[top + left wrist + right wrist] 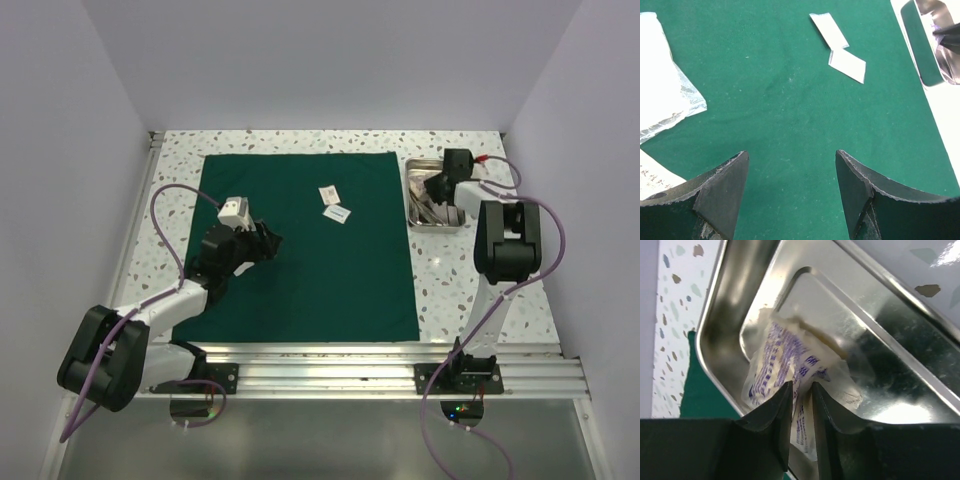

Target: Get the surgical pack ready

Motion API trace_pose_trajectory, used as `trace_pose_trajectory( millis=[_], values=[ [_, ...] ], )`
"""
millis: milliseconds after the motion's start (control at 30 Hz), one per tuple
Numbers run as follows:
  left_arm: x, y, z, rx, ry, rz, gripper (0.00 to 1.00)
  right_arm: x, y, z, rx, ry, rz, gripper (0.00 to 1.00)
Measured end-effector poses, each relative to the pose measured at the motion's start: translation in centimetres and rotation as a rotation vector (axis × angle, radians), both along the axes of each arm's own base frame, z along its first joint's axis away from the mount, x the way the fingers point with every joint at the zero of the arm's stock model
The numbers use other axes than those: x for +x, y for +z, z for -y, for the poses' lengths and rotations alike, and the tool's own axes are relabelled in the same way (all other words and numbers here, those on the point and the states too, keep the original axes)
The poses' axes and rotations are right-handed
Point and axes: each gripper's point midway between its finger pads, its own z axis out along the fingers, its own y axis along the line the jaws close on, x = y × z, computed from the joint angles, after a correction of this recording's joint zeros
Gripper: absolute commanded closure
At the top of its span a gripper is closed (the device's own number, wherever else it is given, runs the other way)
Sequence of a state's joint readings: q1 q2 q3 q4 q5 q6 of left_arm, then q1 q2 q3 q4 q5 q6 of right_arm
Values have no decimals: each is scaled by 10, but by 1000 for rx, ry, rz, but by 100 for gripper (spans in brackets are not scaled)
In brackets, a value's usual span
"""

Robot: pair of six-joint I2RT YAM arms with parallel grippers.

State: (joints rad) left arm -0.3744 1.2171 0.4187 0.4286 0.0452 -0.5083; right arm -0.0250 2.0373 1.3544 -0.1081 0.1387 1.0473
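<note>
**Asker:** From above, what holds what?

**Robot:** One steel tray (413, 170) sits on the speckled table (470, 290), just right of the surgical pack (300, 270). The pack lies spread flat as a green square across the table's middle. Pale packets lie in the tray, but I cannot count them. Two small white packets (328, 193) lie on the pack. My left gripper (268, 240) hovers over its left part, and my right gripper (435, 190) reaches into the tray. Plain pale walls close three sides.

**Asker:** And your left wrist?

**Robot:** My fingers stand spread, with nothing between them and green fabric below. The two packets meet at a corner. One clear bag (660, 90) lies at the left and one printed slip (652, 175) beside my finger.

**Asker:** Right wrist?

**Robot:** My fingers pinch one purple-printed pouch (785, 360) inside the tray.
</note>
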Motion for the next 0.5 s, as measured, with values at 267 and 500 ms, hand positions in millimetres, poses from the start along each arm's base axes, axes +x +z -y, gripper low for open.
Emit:
trace_pose_trajectory(
  millis=[267,500],
  values=[
    [0,0,-1,4,1,2,27,7,11,-1,-43,-59,43,43],
    [1,0,-2,6,7,3,26,18,58,-33,-207,150,106,43]
  ],
)
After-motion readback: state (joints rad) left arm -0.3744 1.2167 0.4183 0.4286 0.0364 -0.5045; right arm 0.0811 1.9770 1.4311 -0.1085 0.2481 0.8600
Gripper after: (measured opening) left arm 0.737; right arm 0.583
